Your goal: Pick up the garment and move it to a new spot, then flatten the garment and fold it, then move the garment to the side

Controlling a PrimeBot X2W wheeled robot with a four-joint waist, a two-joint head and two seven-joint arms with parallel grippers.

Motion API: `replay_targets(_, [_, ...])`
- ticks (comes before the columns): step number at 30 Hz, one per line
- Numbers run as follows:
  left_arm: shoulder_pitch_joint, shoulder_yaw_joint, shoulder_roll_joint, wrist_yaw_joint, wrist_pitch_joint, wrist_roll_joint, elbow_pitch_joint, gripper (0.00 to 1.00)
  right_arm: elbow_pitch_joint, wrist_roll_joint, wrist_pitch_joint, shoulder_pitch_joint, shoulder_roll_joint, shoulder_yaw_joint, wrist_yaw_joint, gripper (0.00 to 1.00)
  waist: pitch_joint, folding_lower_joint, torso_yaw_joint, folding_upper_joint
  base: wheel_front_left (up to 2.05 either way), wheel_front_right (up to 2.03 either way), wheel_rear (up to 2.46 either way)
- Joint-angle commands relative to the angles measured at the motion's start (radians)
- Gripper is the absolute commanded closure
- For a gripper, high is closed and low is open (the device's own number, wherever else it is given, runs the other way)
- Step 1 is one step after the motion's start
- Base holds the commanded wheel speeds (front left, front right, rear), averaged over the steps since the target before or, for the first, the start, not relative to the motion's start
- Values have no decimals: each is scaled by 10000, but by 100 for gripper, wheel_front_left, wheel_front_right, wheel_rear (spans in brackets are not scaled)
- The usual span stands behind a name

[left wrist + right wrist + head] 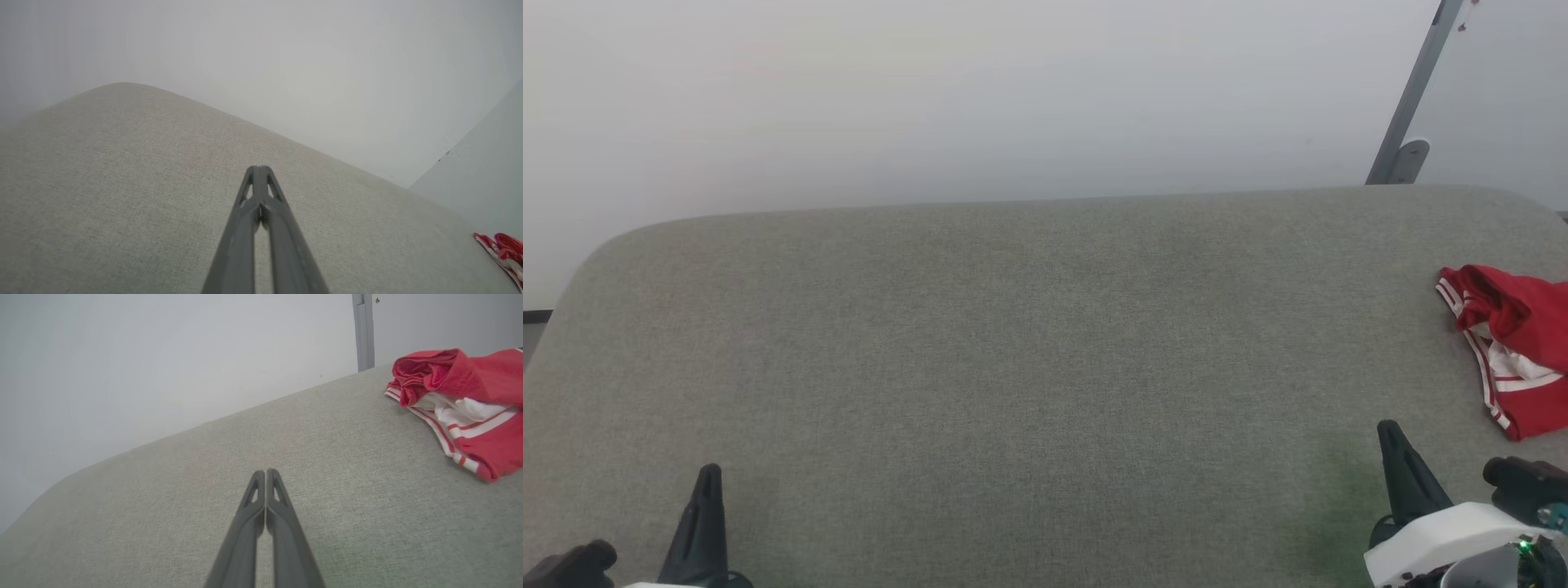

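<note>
This looks like a robot lab or test room, set up plainly for work. A wide table [1013,351] with rounded corners, covered all over in grey-green cloth, stands against a bare white wall [931,90]. A grey metal post [1414,90] with a bracket at its foot rises behind the far right corner, and one crumpled red and white shirt [1515,343] lies at the table's right edge.
</note>
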Motion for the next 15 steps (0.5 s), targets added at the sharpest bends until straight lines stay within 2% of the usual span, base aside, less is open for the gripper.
replay_targets(1, [-272,29,65,-6,51,-285,-91,100,-210,260,48,-275,-30,-61,-2,100,1,0,3,-1,0,0,0])
replay_targets(15, [-718,-32,-233,-12,632,-2132,120,100,-403,2276,621,-382,238,-279,-4,100,34,0,57,-1,0,0,0])
